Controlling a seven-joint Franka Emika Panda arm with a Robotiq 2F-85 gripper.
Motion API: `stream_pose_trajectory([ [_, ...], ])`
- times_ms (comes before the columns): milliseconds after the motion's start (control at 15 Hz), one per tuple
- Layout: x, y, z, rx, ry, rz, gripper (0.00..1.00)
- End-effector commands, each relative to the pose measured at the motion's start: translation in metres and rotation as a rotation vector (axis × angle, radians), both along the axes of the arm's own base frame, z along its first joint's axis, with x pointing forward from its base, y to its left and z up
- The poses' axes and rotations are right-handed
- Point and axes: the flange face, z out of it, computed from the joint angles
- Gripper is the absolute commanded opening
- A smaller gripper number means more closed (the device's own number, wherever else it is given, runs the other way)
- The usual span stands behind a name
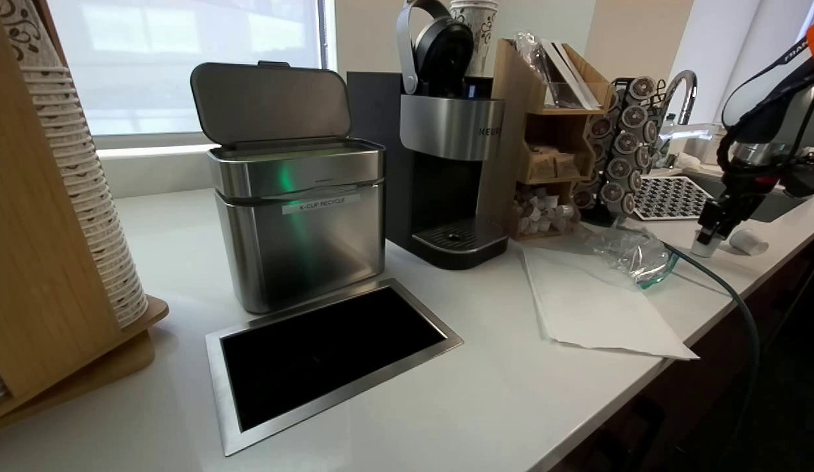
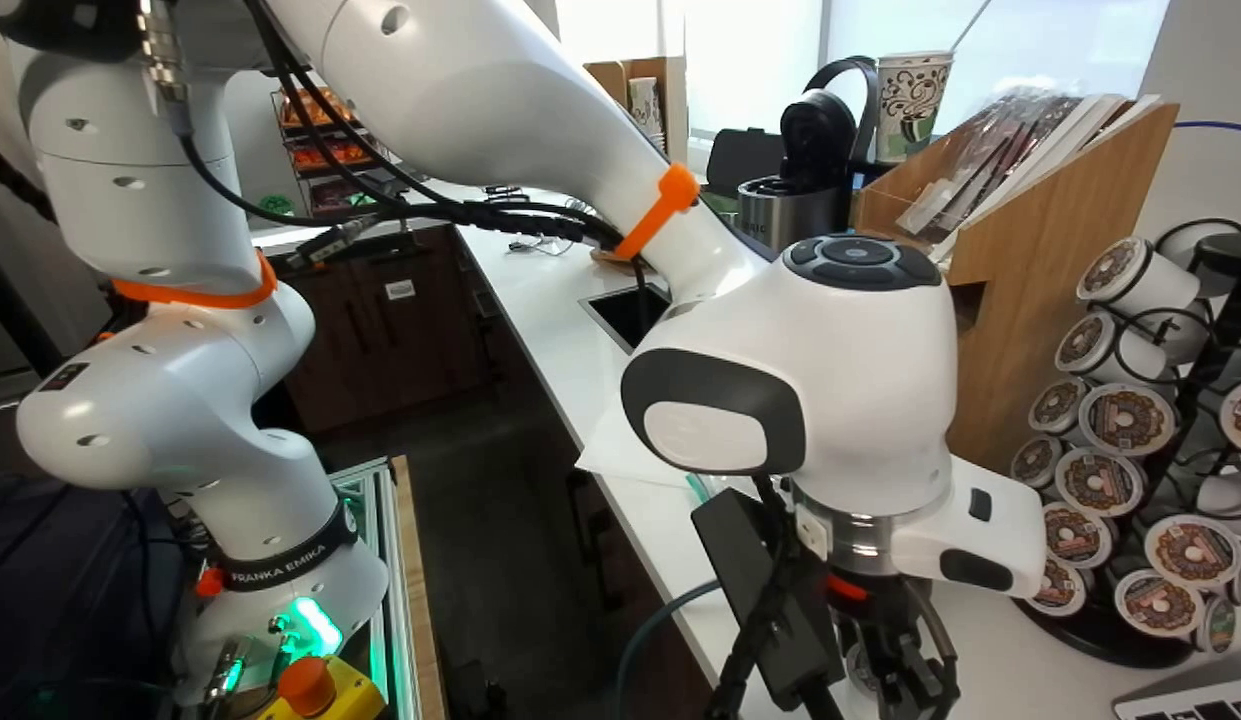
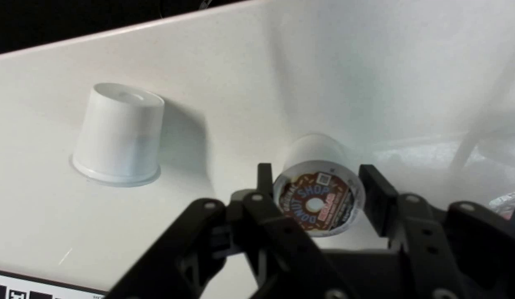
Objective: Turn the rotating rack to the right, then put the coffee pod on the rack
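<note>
One coffee pod [image 3: 317, 199] is pinched in the hand [image 3: 317, 185], printed lid showing in the wrist view, though I can't tell if its bottom touches the white surface [image 1: 485, 367]. A second pod [image 3: 120, 133] lies on its side near it, and a crumpled clear bag [image 1: 630, 252] is close by too. In both exterior views the rotating rack [image 2: 1105, 638] stands beside the wooden organizer [image 2: 1065, 290], pretty loaded with pods [image 2: 1125, 418], and a checkered board [image 1: 672, 196] sits nearby.

The bin [image 1: 302, 246] reads "K-CUP RECYCLE", the brewer [image 1: 446, 128] "KEUR", the coffee pod [image 3: 318, 199] "DONUT SHOP", the arm base [image 2: 280, 600] "FRANKA EMIKA".
</note>
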Motion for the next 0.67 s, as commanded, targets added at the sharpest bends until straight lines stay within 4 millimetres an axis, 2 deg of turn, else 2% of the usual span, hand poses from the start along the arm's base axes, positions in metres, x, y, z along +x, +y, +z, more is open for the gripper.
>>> stream_pose_trajectory([
  [0, -0.009, -0.002, 0.014, -0.025, -0.028, -0.003, 0.29],
  [600, -0.030, 0.005, 0.092, -0.140, -0.156, -0.011, 0.29],
])
